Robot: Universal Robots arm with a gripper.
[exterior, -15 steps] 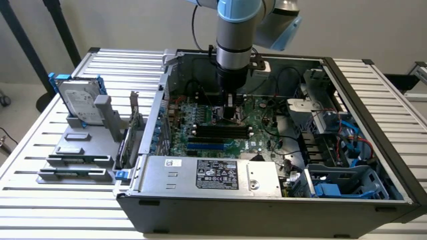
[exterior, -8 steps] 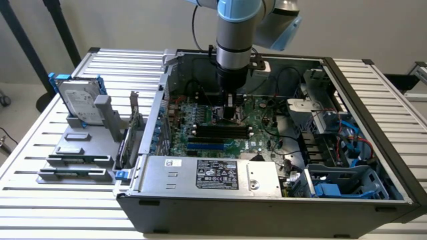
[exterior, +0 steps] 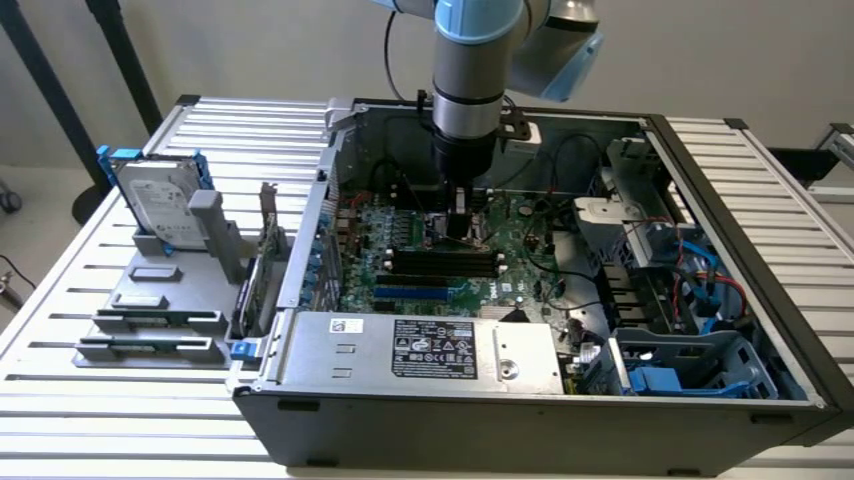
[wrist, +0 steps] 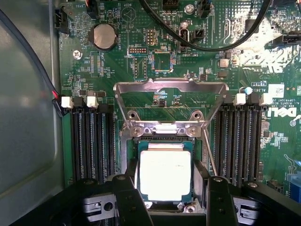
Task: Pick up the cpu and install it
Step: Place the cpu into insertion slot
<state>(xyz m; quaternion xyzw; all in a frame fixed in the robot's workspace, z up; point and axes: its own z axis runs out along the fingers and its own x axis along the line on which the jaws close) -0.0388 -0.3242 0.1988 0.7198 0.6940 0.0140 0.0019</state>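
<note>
Black fingers (wrist: 128, 202) of the pincer (wrist: 170, 181) are seen spread wide, one on each side of the cpu (wrist: 164, 165). The cpu is laid flat in the motherboard socket (wrist: 198, 165), next to the opened metal frame (wrist: 169, 85).

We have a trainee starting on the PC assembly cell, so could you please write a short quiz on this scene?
1. True or false: the socket's metal hold-down frame is swung open, leaving the cpu uncovered.
2. What stands in the grey stand outside the case, on the exterior view's left? A) a hard drive in a blue bracket B) a fan C) a keyboard
3. How do the fingers of the pincer stand relative to the cpu?
Key: 1 true; 2 A; 3 apart, one on each side of it.
</note>
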